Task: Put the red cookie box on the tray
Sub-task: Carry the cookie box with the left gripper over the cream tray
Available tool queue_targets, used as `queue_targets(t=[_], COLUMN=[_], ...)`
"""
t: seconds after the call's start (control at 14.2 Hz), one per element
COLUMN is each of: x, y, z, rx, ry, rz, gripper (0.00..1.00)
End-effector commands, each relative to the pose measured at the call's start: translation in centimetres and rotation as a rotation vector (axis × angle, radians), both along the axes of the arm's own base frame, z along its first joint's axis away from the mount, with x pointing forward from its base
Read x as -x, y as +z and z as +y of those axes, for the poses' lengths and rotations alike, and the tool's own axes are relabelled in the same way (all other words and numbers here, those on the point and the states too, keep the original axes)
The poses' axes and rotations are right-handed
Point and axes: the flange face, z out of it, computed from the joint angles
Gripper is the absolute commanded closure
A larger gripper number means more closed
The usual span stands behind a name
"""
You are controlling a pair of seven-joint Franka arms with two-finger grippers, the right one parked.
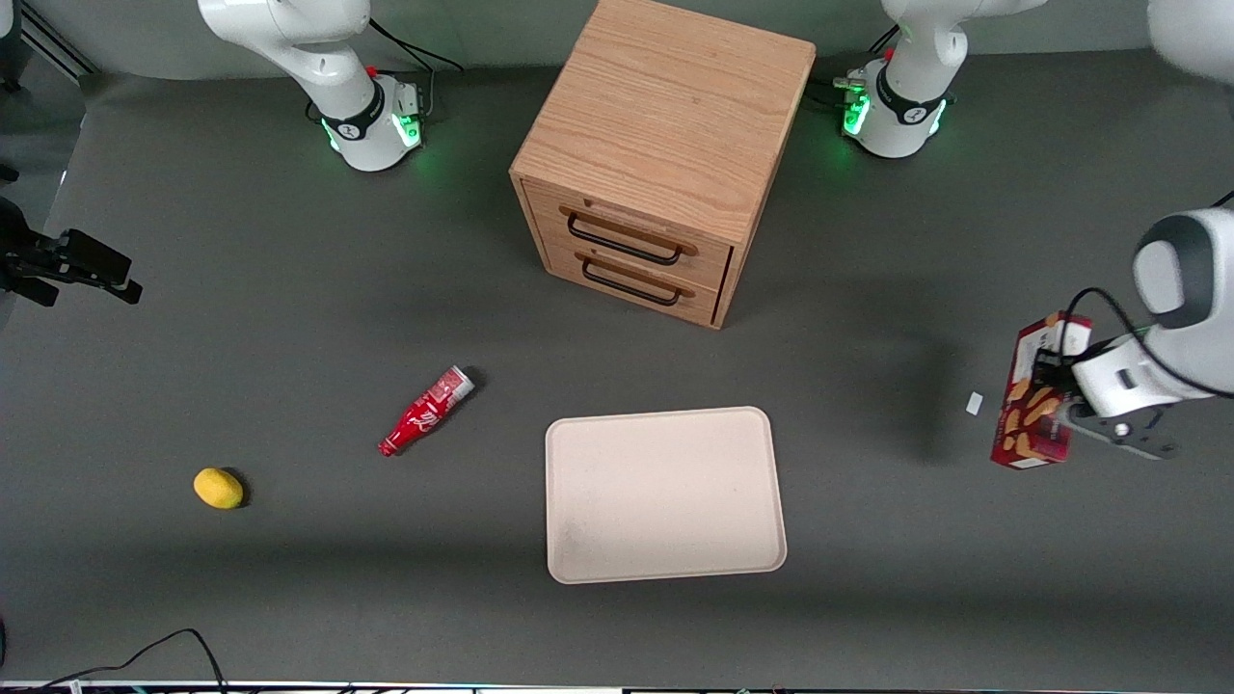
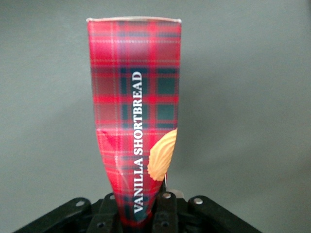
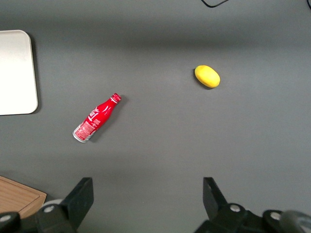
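From the front, the working arm's hand holds the red cookie box clamped and lifted off the worktop at its own end, well apart from the empty tray, apparently ready for a carry across. The wooden drawer cabinet, a soda bottle and a lemon lie off that path. From the working wrist, the box juts straight out from the hand. The parked wrist shows bottle, lemon and tray corner.
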Motion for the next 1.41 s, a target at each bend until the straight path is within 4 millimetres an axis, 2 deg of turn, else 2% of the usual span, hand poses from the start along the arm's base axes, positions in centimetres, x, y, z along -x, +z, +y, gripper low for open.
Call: queue_targets(t=[0.0, 0.14, 0.28, 0.42, 0.56, 0.7, 0.91, 1.12, 1.34], x=[-0.5, -0.1, 0.6, 1.2, 1.3, 0.5, -1.4, -3.6, -4.7], y=[8.6, 13.7, 16.9, 17.8, 17.6, 15.7, 9.6, 2.6, -1.7], z=[-2.1, -4.9, -9.2, -15.1, -19.3, -23.8, -29.5, -32.6, -33.7], rx=[-0.003, -0.007, -0.015, -0.02, -0.011, 0.027, 0.029, 0.034, 0.035], ry=[0.072, 0.125, 0.212, 0.291, 0.326, 0.368, 0.435, 0.495, 0.486], rz=[0.025, 0.042, 0.052, 0.044, 0.026, -0.002, -0.056, -0.116, -0.14], gripper=[1.0, 1.0, 1.0, 1.0, 1.0, 1.0, 1.0, 1.0, 1.0])
